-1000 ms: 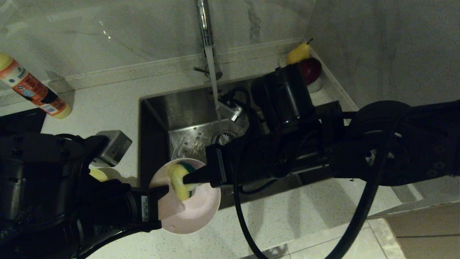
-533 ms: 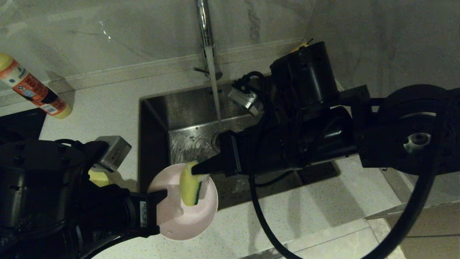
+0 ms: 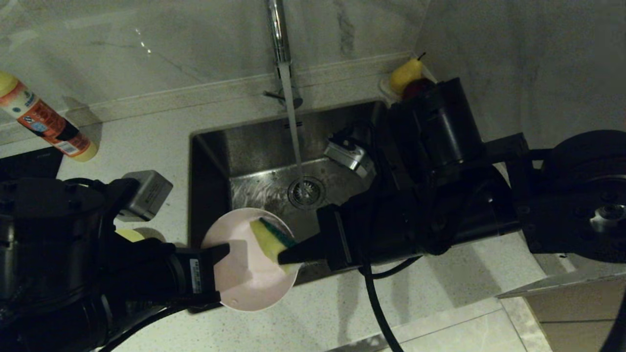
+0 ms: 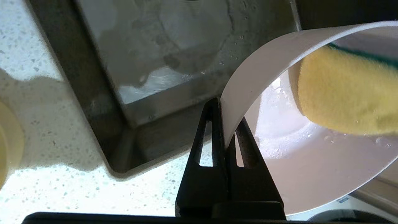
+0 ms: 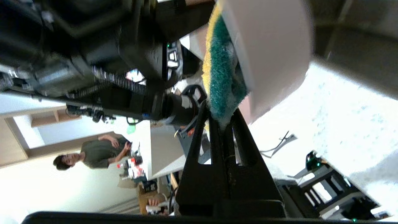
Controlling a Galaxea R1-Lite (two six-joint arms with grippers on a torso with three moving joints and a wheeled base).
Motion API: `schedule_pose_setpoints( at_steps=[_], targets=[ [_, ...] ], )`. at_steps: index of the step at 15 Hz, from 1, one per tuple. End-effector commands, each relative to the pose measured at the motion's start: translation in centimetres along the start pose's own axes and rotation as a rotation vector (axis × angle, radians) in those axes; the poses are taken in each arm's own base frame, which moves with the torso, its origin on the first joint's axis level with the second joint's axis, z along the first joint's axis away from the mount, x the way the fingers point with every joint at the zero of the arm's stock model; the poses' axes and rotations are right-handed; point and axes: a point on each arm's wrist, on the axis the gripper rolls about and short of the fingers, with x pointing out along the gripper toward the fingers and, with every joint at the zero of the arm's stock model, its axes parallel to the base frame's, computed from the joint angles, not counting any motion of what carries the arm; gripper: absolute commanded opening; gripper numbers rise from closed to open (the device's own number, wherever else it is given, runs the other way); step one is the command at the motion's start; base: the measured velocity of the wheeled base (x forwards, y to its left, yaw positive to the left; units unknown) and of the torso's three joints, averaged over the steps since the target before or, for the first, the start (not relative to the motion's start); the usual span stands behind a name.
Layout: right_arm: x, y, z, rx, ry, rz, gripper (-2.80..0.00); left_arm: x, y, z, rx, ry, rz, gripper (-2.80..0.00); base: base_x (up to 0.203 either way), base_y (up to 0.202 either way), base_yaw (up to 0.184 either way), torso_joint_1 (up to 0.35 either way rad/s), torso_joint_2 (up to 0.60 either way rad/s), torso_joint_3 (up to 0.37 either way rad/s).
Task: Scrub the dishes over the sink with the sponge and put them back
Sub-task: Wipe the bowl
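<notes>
A pale pink bowl (image 3: pixel 259 288) hangs tilted over the near left corner of the sink (image 3: pixel 254 142). My left gripper (image 3: pixel 226 252) is shut on its rim; in the left wrist view the gripper (image 4: pixel 225 115) pinches the thin wall of the bowl (image 4: pixel 311 165). My right gripper (image 3: pixel 281 257) is shut on the sponge (image 3: pixel 269 239), yellow foam with a green scouring side, which presses inside the bowl near its far right rim. The right wrist view shows the gripper (image 5: pixel 222 116) clamping the sponge (image 5: pixel 222 74) against the bowl (image 5: pixel 273 46). A yellow bowl (image 3: pixel 131 235) peeks out behind my left arm.
Water runs from the tap (image 3: pixel 279 29) to the drain (image 3: pixel 305 191). An orange bottle (image 3: pixel 44 122) lies on the counter at the far left. A pear (image 3: pixel 406 73) and a dark red fruit sit at the back right corner, behind my right arm.
My right gripper has swept the sponge across the bowl, from its left part over the far rim to its right side. The right arm has drawn back to the right. The left gripper keeps its hold.
</notes>
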Motion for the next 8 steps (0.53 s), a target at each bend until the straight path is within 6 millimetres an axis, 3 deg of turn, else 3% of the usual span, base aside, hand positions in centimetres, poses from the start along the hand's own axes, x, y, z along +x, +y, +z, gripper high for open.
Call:
schedule_pose_setpoints(
  at_steps=[1, 8],
  targets=[
    [0.3, 0.7, -0.8, -0.006, 0.028, 0.019, -2.8, 0.1, 0.0, 0.2, -0.005, -0.006, 0.005, -2.8, 0.0, 0.0, 0.0, 0.0, 0.0, 0.0],
    [2.3, 2.0, -2.2, -0.024, 0.093, 0.058, -2.8, 0.8, -0.2, 0.2, -0.006, -0.003, 0.024, -2.8, 0.0, 0.0, 0.0, 0.0, 0.0, 0.0]
  ],
)
